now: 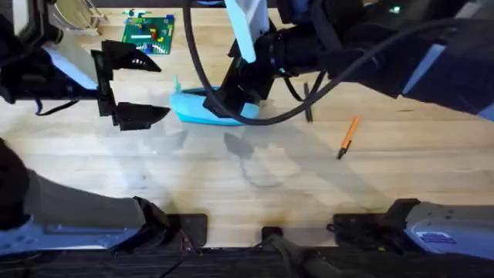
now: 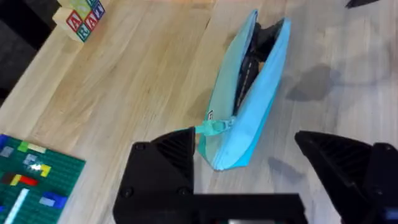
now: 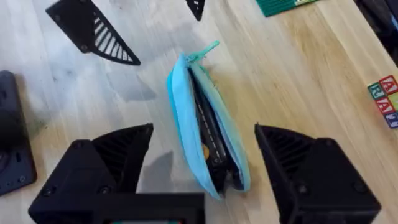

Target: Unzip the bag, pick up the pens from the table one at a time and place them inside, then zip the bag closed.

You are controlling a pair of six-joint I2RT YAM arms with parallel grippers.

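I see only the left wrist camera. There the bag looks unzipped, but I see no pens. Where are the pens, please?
Observer: The orange pen lies on the table, off to the right of the bag, in the overhead view.
Operator: And the black one?
Observer: A slim dark stick, likely the black pen, lies between the bag and the orange pen.
Operator: What is the right arm doing?
Observer: The right gripper hangs open over the bag's gaping end, and it holds no pen.
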